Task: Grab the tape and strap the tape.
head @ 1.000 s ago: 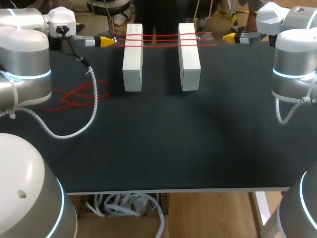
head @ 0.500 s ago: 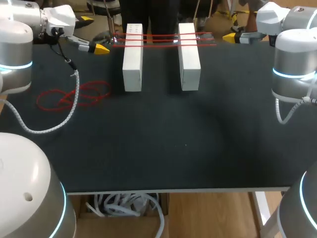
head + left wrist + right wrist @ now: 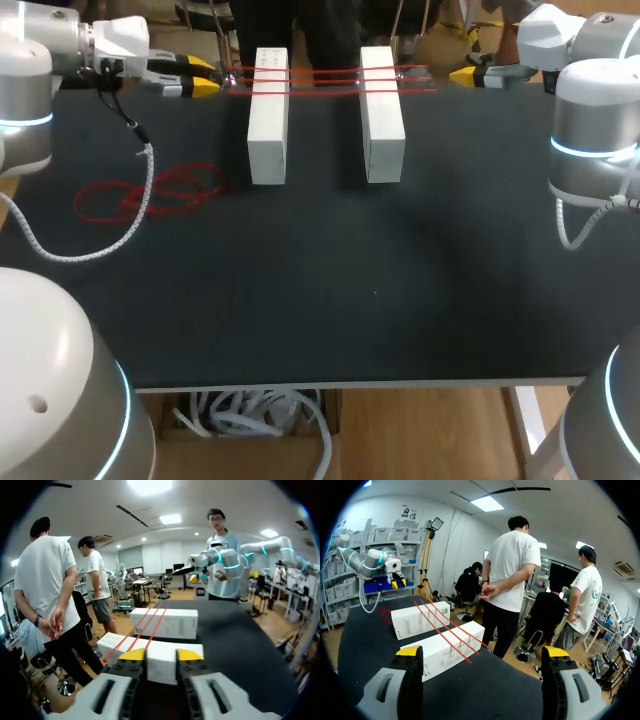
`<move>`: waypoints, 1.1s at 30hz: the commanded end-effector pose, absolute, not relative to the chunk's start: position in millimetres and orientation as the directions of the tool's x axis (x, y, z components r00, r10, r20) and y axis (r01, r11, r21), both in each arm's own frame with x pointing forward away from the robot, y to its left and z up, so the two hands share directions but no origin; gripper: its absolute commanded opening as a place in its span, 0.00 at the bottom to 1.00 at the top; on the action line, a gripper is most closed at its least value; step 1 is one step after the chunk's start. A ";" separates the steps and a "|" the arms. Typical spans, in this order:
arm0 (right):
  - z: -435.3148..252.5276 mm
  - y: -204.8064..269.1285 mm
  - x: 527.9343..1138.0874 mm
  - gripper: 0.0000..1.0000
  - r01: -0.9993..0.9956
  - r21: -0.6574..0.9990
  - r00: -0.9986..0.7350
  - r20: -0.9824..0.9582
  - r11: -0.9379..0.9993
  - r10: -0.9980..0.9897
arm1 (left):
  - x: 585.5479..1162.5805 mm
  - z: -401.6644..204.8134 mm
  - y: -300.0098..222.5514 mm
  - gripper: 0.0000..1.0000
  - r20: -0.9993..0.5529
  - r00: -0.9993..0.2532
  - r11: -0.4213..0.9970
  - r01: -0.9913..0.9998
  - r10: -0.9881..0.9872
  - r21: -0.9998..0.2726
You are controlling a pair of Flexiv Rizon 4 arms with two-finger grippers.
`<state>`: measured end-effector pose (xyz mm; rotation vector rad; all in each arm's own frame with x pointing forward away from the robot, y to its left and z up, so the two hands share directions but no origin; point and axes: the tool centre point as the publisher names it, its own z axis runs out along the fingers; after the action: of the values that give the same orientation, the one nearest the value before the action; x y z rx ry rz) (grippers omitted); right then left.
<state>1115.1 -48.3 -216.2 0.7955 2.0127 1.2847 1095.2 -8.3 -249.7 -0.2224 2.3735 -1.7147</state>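
Red tape strands [image 3: 330, 80]: three, stretched roughly parallel across the far ends of two white boxes. They lie on the top faces of the left box [image 3: 268, 115] and the right box [image 3: 382, 112] and bridge the gap between them. The strand ends run just past the outer side of each box.

Loose red tape [image 3: 150, 192]: a flat tangle of loops lying on the counter [image 3: 330, 300], toward the left arm's side and well apart from the boxes. Nothing touches it except the counter.

Boxes: long, lying side by side and apart at the far edge of the counter.

Left gripper [image 3: 203, 76]: at the far-left part of the counter, just beside the left ends of the strands, pointing along them. In the left wrist view its fingers [image 3: 131, 654] stand apart with nothing gripped; the nearer box and the strands [image 3: 150, 625] lie ahead of it.

Right gripper [image 3: 462, 74]: at the far right, near the right ends of the strands and apart from them. In the right wrist view its fingers [image 3: 410, 651] are spread wide and hold nothing.

Left arm's white cable [image 3: 130, 215] hangs in a loop above the counter beside the loose tape.
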 end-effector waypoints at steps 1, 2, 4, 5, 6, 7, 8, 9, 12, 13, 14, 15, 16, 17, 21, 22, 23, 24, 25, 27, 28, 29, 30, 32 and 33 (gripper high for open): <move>-216.2 -49.3 1114.6 1.00 0.158 0.925 -0.632 -0.175 0.346 0.755 | 1107.8 -266.0 -9.5 0.31 -0.048 -0.983 0.284 -0.005 -0.180 -0.959; -216.2 -49.3 1114.6 1.00 0.158 0.925 -0.632 -0.175 0.346 0.755 | 1109.4 -268.5 -10.1 0.33 -0.049 -0.984 0.280 -0.001 -0.173 -0.960; -216.2 -49.3 1114.6 1.00 0.158 0.925 -0.632 -0.175 0.346 0.755 | 1112.5 -272.7 -10.7 0.35 -0.046 -0.986 0.269 0.001 -0.159 -0.963; -216.2 -49.3 1114.6 1.00 0.158 0.925 -0.632 -0.175 0.346 0.755 | 1114.0 -274.4 -11.2 0.35 -0.047 -0.988 0.268 0.005 -0.149 -0.963; -216.2 -49.3 1114.6 1.00 0.158 0.925 -0.632 -0.175 0.346 0.755 | 1115.4 -275.7 -11.7 0.35 -0.049 -0.989 0.266 0.010 -0.142 -0.964; -216.2 -49.3 1114.6 1.00 0.158 0.925 -0.632 -0.175 0.346 0.755 | 1117.0 -277.2 -11.9 0.36 -0.050 -0.989 0.264 0.012 -0.137 -0.965; -216.2 -49.3 1114.6 1.00 0.158 0.925 -0.632 -0.175 0.346 0.755 | 1118.5 -278.7 -11.9 0.35 -0.047 -0.990 0.261 0.012 -0.131 -0.965; -216.2 -49.3 1114.6 1.00 0.158 0.925 -0.632 -0.175 0.346 0.755 | 1119.8 -280.0 -11.9 0.35 -0.048 -0.991 0.260 0.014 -0.124 -0.966; -216.2 -49.3 1114.6 1.00 0.158 0.925 -0.632 -0.175 0.346 0.755 | 1123.7 -283.4 -11.1 0.34 -0.048 -0.993 0.253 0.018 -0.112 -0.967; -216.2 -49.3 1114.6 1.00 0.158 0.925 -0.632 -0.175 0.346 0.755 | 1124.9 -284.7 -11.0 0.35 -0.049 -0.993 0.252 0.020 -0.109 -0.967; -216.2 -49.3 1114.6 1.00 0.158 0.925 -0.632 -0.175 0.346 0.755 | 1126.1 -286.1 -10.7 0.35 -0.050 -0.993 0.251 0.021 -0.107 -0.968; -216.2 -49.3 1114.6 1.00 0.158 0.925 -0.632 -0.175 0.346 0.755 | 1127.3 -287.6 -10.4 0.36 -0.050 -0.993 0.248 0.023 -0.104 -0.968; -216.2 -49.3 1114.6 1.00 0.158 0.925 -0.632 -0.175 0.346 0.755 | 1128.3 -289.0 -10.4 0.36 -0.050 -0.994 0.246 0.024 -0.101 -0.969; -216.2 -49.3 1114.6 1.00 0.158 0.925 -0.632 -0.175 0.346 0.755 | 1129.4 -290.1 -10.5 0.36 -0.051 -0.994 0.244 0.026 -0.098 -0.970; -216.2 -49.3 1114.6 1.00 0.158 0.925 -0.632 -0.175 0.346 0.755 | 1133.9 -296.5 -9.1 0.35 -0.053 -0.994 0.231 0.030 -0.095 -0.972; -216.2 -49.3 1114.6 1.00 0.158 0.925 -0.632 -0.175 0.346 0.755 | 1134.9 -297.3 -8.8 0.35 -0.055 -0.994 0.229 0.031 -0.095 -0.973; -216.2 -49.3 1114.6 1.00 0.158 0.925 -0.632 -0.175 0.346 0.755 | 1136.2 -298.2 -8.4 0.35 -0.055 -0.994 0.227 0.033 -0.095 -0.973; -216.2 -49.3 1114.6 1.00 0.158 0.925 -0.632 -0.175 0.346 0.755 | 1137.6 -299.0 -8.3 0.35 -0.057 -0.994 0.225 0.036 -0.091 -0.974; -216.2 -49.3 1114.6 1.00 0.158 0.925 -0.632 -0.175 0.346 0.755 | 1139.2 -299.7 -8.4 0.33 -0.059 -0.994 0.224 0.038 -0.087 -0.974; -216.2 -49.3 1114.6 1.00 0.158 0.925 -0.632 -0.175 0.346 0.755 | 1142.2 -302.4 -8.2 0.33 -0.058 -0.995 0.221 0.038 -0.082 -0.975; -216.2 -49.3 1114.6 1.00 0.158 0.925 -0.632 -0.175 0.346 0.755 | 1143.4 -303.7 -8.3 0.34 -0.057 -0.995 0.219 0.039 -0.078 -0.975; -216.2 -49.3 1114.6 1.00 0.158 0.925 -0.632 -0.175 0.346 0.755 | 1144.7 -305.4 -8.3 0.35 -0.056 -0.996 0.216 0.038 -0.076 -0.976; -216.2 -49.3 1114.6 1.00 0.158 0.925 -0.632 -0.175 0.346 0.755 | 1145.9 -306.9 -8.4 0.36 -0.054 -0.996 0.214 0.037 -0.075 -0.976; -216.2 -49.3 1114.6 1.00 0.158 0.925 -0.632 -0.175 0.346 0.755 | 1148.1 -309.5 -9.2 0.36 -0.053 -0.996 0.209 0.037 -0.071 -0.977; -216.2 -49.3 1114.6 1.00 0.158 0.925 -0.632 -0.175 0.346 0.755 | 1149.1 -311.3 -9.6 0.37 -0.051 -0.996 0.205 0.036 -0.069 -0.978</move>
<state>1115.1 -48.3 -216.2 0.7955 2.0127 1.2849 1139.3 -9.3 -302.2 -0.0929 2.3473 -1.8799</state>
